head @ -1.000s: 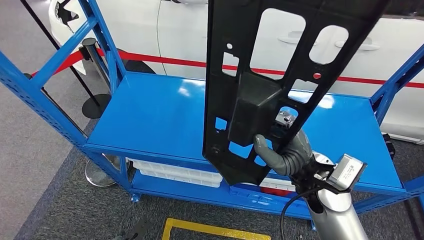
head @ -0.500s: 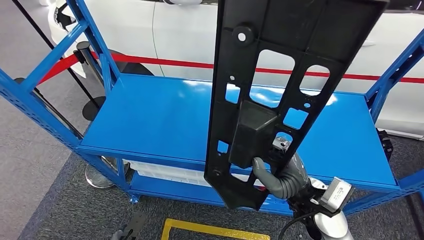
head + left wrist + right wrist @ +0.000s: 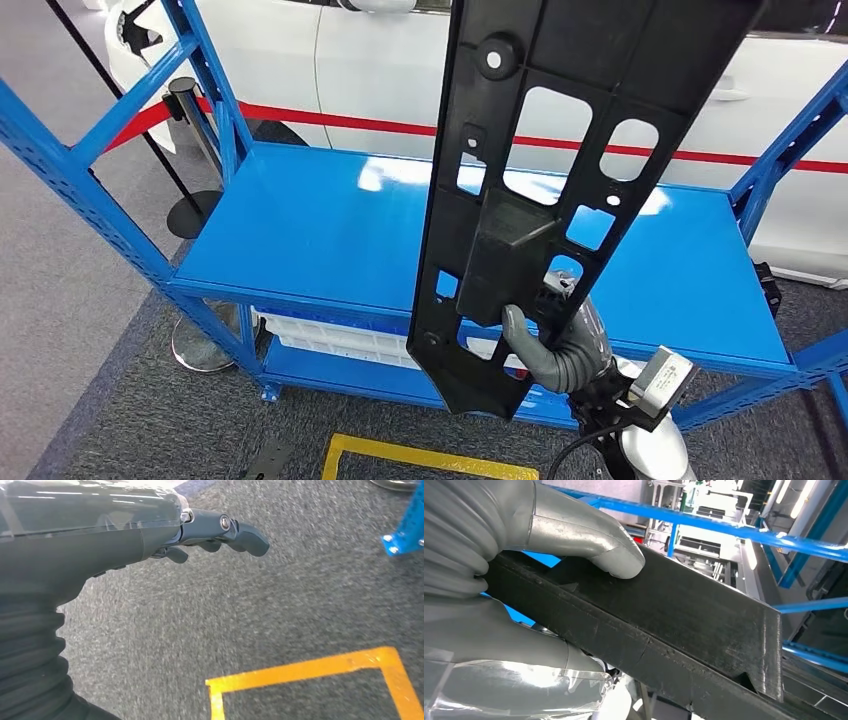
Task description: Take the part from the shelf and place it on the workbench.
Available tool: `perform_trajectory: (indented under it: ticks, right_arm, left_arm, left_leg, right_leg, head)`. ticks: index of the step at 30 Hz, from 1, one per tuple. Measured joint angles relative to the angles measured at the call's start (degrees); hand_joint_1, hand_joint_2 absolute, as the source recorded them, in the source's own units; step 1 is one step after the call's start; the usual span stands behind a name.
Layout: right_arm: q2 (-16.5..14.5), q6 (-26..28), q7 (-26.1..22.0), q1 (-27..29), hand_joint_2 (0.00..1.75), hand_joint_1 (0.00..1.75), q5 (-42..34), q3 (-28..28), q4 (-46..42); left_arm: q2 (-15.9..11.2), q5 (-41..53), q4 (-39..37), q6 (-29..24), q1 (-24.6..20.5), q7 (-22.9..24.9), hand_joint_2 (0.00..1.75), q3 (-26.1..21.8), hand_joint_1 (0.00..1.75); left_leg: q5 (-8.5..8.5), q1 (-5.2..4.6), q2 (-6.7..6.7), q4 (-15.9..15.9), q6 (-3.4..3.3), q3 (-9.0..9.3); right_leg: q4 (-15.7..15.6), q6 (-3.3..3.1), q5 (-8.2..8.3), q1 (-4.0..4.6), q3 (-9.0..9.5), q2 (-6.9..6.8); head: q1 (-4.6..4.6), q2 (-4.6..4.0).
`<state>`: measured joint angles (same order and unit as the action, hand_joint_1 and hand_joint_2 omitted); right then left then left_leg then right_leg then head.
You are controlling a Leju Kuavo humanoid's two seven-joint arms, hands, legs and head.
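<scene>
One long black plastic bracket panel [image 3: 545, 190], gripped low by my right hand [image 3: 560, 345] above the blue steel shelf [image 3: 330, 230]; left hand [image 3: 215, 532] apparently empty; I'd carry it upright, clearing uprights.

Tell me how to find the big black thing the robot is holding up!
Look at the blue shelf in front of the white car. Before it, the robot's right hand grips a long black plastic part near its lower end, standing almost upright. It is the only black piece full of cut-out holes, and taller than anything nearby.
</scene>
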<state>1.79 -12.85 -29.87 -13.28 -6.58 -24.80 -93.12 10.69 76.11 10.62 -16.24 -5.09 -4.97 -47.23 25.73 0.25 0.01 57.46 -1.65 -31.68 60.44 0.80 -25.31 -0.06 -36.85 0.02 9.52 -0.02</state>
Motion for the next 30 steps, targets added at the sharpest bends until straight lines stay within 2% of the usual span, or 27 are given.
perform_trajectory:
  ticks: [1,3,4,5,6,7,9,10,11,13,14,15,16,17,18,19,20,21,22,23,24,25,26,27,28,29,30]
  right_arm:
    - [0.0,0.0,0.0,0.1,1.75,1.75,0.0,0.1,-0.1]
    - [0.0,0.0,0.0,0.5,1.75,1.75,0.0,0.3,-0.2]
    - [0.0,0.0,0.0,0.7,1.75,1.75,0.0,0.3,-0.2]
    - [0.0,0.0,0.0,0.9,1.75,1.75,0.0,0.4,-0.2]
    - [0.0,0.0,0.0,1.0,1.75,1.75,0.0,0.4,-0.2]
    - [0.0,0.0,0.0,1.1,1.75,1.75,0.0,0.4,-0.3]
    - [-0.1,0.0,0.0,1.2,1.75,1.75,0.0,0.5,-0.7]
    - [-0.2,0.1,0.0,1.3,1.75,1.75,0.0,0.6,-1.1]
    - [-0.2,0.1,0.0,1.4,1.75,1.75,0.0,0.8,-1.4]
    - [-0.4,0.1,0.1,1.8,1.75,1.75,0.0,1.2,-2.0]
    - [-0.4,0.1,0.1,1.9,1.75,1.75,0.0,1.3,-2.2]
    - [-0.6,0.1,0.1,2.0,1.75,1.75,0.0,1.4,-2.5]
    - [-0.7,0.2,0.1,2.2,1.75,1.75,0.1,1.4,-2.7]
    - [-0.8,0.2,0.1,2.3,1.75,1.75,0.1,1.5,-2.9]
    - [-0.9,0.2,0.1,2.5,1.75,1.75,0.1,1.5,-3.1]
    - [-1.0,0.2,0.1,2.7,1.75,1.75,0.1,1.6,-3.1]
    - [-1.0,0.2,0.1,2.9,1.75,1.75,0.1,1.6,-3.2]
    - [-1.0,0.2,0.1,3.1,1.75,1.75,0.1,1.7,-3.3]
    - [-1.0,0.2,0.2,3.3,1.75,1.75,0.1,1.7,-3.4]
    - [-1.0,0.2,0.2,3.5,1.75,1.75,0.1,1.7,-3.6]
    - [-1.0,0.3,0.2,3.6,1.75,1.75,0.2,1.8,-3.9]
    - [-1.0,0.3,0.2,3.7,1.75,1.75,0.3,1.8,-4.2]
    - [-1.0,0.4,0.2,3.8,1.75,1.75,0.4,1.9,-4.5]
    - [-1.0,0.4,0.2,3.9,1.75,1.75,0.4,1.9,-4.7]
    - [-1.0,0.4,0.3,4.0,1.75,1.75,0.5,2.0,-4.9]
    - [-1.0,0.4,0.3,4.2,1.75,1.75,0.5,2.1,-5.0]
    - [-1.0,0.4,0.3,4.3,1.75,1.75,0.5,2.3,-5.1]
  left_arm:
    - [0.0,0.0,0.0,0.0,0.0,0.0,1.75,0.0,0.00]
    - [0.0,0.0,0.0,0.0,0.0,0.0,1.75,0.0,0.00]
    - [0.0,0.1,0.0,0.0,0.0,0.0,1.75,0.0,0.00]
    - [0.0,0.2,0.0,0.1,0.0,0.0,1.75,0.0,0.00]
    - [0.0,0.3,0.0,0.1,0.0,0.1,1.75,0.0,0.00]
    - [0.0,0.4,0.0,0.1,0.0,0.1,1.75,0.0,0.00]
    - [0.0,0.6,0.0,0.2,-0.1,0.2,1.75,0.1,0.00]
    - [0.0,0.7,0.0,0.3,-0.1,0.2,1.75,0.1,0.00]
    - [0.0,0.8,0.0,0.4,-0.1,0.3,1.75,0.2,0.00]
    - [0.0,0.9,0.0,0.6,-0.1,0.5,1.75,0.2,0.00]
    - [0.0,0.9,0.0,0.6,0.0,0.6,1.75,0.2,0.00]
    - [0.0,0.9,0.0,0.7,0.0,0.6,1.75,0.2,0.00]
    - [0.0,0.9,0.0,0.7,0.0,0.7,1.75,0.2,0.00]
    - [0.0,1.0,0.0,0.8,0.0,0.7,1.75,0.2,0.00]
    - [0.0,1.0,0.0,0.8,0.0,0.7,1.75,0.2,0.00]
    - [0.0,1.0,0.0,0.9,0.0,0.7,1.75,0.2,0.00]
    - [0.0,1.0,0.0,0.9,0.0,0.7,1.75,0.2,0.00]
    - [0.0,1.0,0.0,0.9,0.0,0.7,1.75,0.2,0.00]
    - [0.0,1.1,0.0,1.0,0.0,0.7,1.75,0.2,0.00]
    - [0.0,1.1,0.0,1.0,0.0,0.7,1.75,0.2,0.00]
    - [0.0,1.1,0.0,1.0,-0.1,0.7,1.75,0.2,0.00]
    - [0.0,1.2,0.0,1.0,-0.1,0.7,1.75,0.2,0.00]
    - [0.0,1.2,0.0,1.0,-0.1,0.6,1.75,0.3,0.00]
    - [0.0,1.2,0.0,1.0,-0.1,0.6,1.75,0.3,0.00]
    - [0.0,1.2,0.0,1.0,0.0,0.6,1.75,0.3,0.00]
    - [0.1,1.2,0.0,1.1,0.0,0.6,1.75,0.3,0.00]
    - [0.1,1.2,0.0,1.1,0.0,0.6,1.75,0.3,0.00]
  left_leg:
    - [-0.59,0.14,0.12,-0.2,-0.28,-0.49]
    - [-1.54,0.09,0.18,-0.3,-0.50,-1.80]
    - [-1.99,0.07,0.21,-0.2,-0.45,-2.46]
    - [-2.44,0.06,0.23,-0.1,-0.38,-3.13]
    - [-2.87,0.06,0.24,0.0,-0.26,-3.80]
    - [-3.26,0.07,0.24,0.2,-0.11,-4.41]
    - [-3.95,0.02,0.20,0.6,0.33,-5.40]
    - [-4.35,-0.01,0.17,0.7,0.64,-5.63]
    - [-4.78,-0.01,0.15,0.7,0.99,-5.77]
    - [-5.68,0.02,0.11,0.3,1.73,-5.92]
    - [-5.30,0.05,0.06,0.6,2.06,-6.28]
    - [-3.97,0.09,0.02,1.5,2.33,-6.80]
    - [-1.61,0.14,-0.02,3.6,2.59,-7.56]
    - [1.46,0.25,-0.03,6.9,2.80,-8.47]
    - [4.16,0.32,-0.03,10.7,3.00,-9.30]
    - [5.90,0.37,-0.03,14.3,3.19,-9.84]
    - [6.32,0.39,-0.02,16.5,3.29,-9.72]
    - [5.56,0.40,-0.02,16.8,3.30,-8.66]
    - [4.13,0.40,-0.02,14.8,3.20,-6.48]
    - [2.90,0.40,-0.03,11.1,3.00,-3.44]
    - [2.51,0.28,-0.05,6.6,2.76,-0.17]
    - [2.64,0.17,-0.09,2.8,2.45,2.39]
    - [3.05,0.02,-0.15,0.2,2.16,3.85]
    - [3.30,-0.16,-0.20,-1.0,1.86,4.28]
    - [2.91,-0.12,-0.22,-1.2,1.47,3.90]
    - [2.32,-0.02,-0.12,-1.4,1.07,3.48]
    - [1.67,0.12,-0.01,-1.6,0.57,2.96]
  right_leg:
    - [2.4,0.27,-2.30,-0.08,-0.91,0.04]
    - [9.4,0.75,-7.39,-0.32,-3.03,0.05]
    - [12.3,0.94,-8.67,-0.45,-3.54,0.03]
    - [13.6,1.06,-8.75,-0.55,-3.26,0.02]
    - [12.9,1.11,-7.73,-0.65,-1.91,0.01]
    - [10.0,1.06,-6.16,-0.72,0.46,0.00]
    - [1.9,0.69,-4.64,-0.62,6.10,0.02]
    - [-1.0,0.41,-4.52,-0.45,7.89,0.04]
    - [-2.6,0.14,-4.71,-0.25,8.72,0.07]
    - [-3.2,-0.61,-3.99,-0.18,8.36,0.02]
    - [-3.4,-1.12,-3.43,-0.30,7.96,-0.07]
    - [-3.6,-1.67,-2.73,-0.46,7.43,-0.17]
    - [-3.8,-2.09,-1.98,-0.62,6.76,-0.28]
    - [-3.8,-2.34,-1.31,-0.55,5.97,-0.32]
    - [-3.7,-2.43,-0.68,-0.50,5.16,-0.35]
    - [-3.6,-2.42,-0.08,-0.44,4.32,-0.37]
    - [-3.5,-2.38,0.51,-0.38,3.46,-0.40]
    - [-3.3,-2.31,1.08,-0.34,2.62,-0.41]
    - [-3.2,-2.18,1.65,-0.31,1.81,-0.40]
    - [-3.1,-2.01,2.18,-0.29,1.12,-0.38]
    - [-3.0,-1.78,2.67,-0.20,0.54,-0.35]
    - [-2.9,-1.50,3.17,-0.14,0.15,-0.35]
    - [-3.0,-1.20,3.66,-0.12,-0.06,-0.37]
    - [-3.1,-0.87,4.18,-0.10,-0.20,-0.39]
    - [-3.3,-0.53,4.76,-0.06,-0.29,-0.38]
    - [-3.3,-0.20,4.74,-0.07,-0.57,-0.30]
    - [-2.6,0.11,3.71,-0.07,-1.08,-0.21]
  head:
    - [-0.01,0.00]
    - [-0.02,0.00]
    - [-0.02,0.00]
    - [-0.02,0.00]
    - [-0.02,0.00]
    - [-0.02,0.00]
    - [0.01,0.00]
    - [0.01,0.00]
    - [0.03,0.00]
    - [0.01,0.00]
    - [0.02,0.00]
    - [0.03,0.00]
    - [0.03,0.00]
    - [0.04,0.00]
    - [0.04,0.00]
    - [0.04,0.00]
    - [0.04,0.00]
    - [0.04,0.00]
    - [0.03,0.00]
    - [0.04,0.00]
    - [0.04,0.00]
    - [0.03,0.00]
    - [0.03,0.00]
    - [0.02,0.00]
    - [0.01,0.00]
    - [0.00,0.00]
    - [0.00,0.00]
